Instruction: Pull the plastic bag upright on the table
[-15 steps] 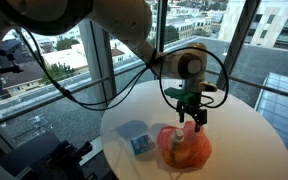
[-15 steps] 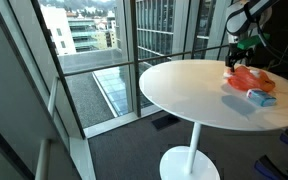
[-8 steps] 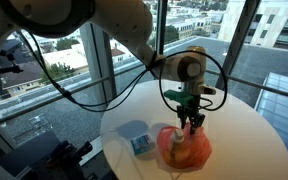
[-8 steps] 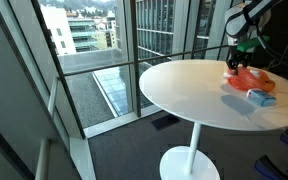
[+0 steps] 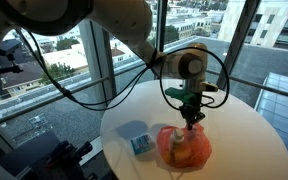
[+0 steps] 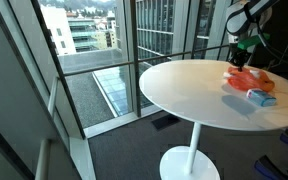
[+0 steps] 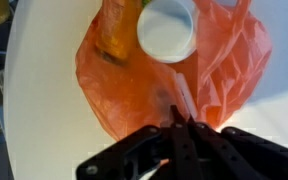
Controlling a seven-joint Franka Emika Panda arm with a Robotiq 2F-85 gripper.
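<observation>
Snapped closed from wide open a second ago; points pincer (image 5: 191,118) down at a tilt, pinching upper edge of plastic bag (image 5: 184,150) slumped on tabletop (image 5: 246,140). At bag's nine o'clock, just beside: blue packet (image 5: 141,144).

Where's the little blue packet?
In an exterior view the blue packet lies flat on the white table, close beside the orange plastic bag, on the bag's left in that picture.

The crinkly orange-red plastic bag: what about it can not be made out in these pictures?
- Wrist view: whether the shut gripper pinches the orange-red plastic bag; its own fingers hide the contact.
- Wrist view: the yellow-orange item inside is cut off by the top edge.
- Both exterior views: the bag's loop handles are too small to see.
</observation>
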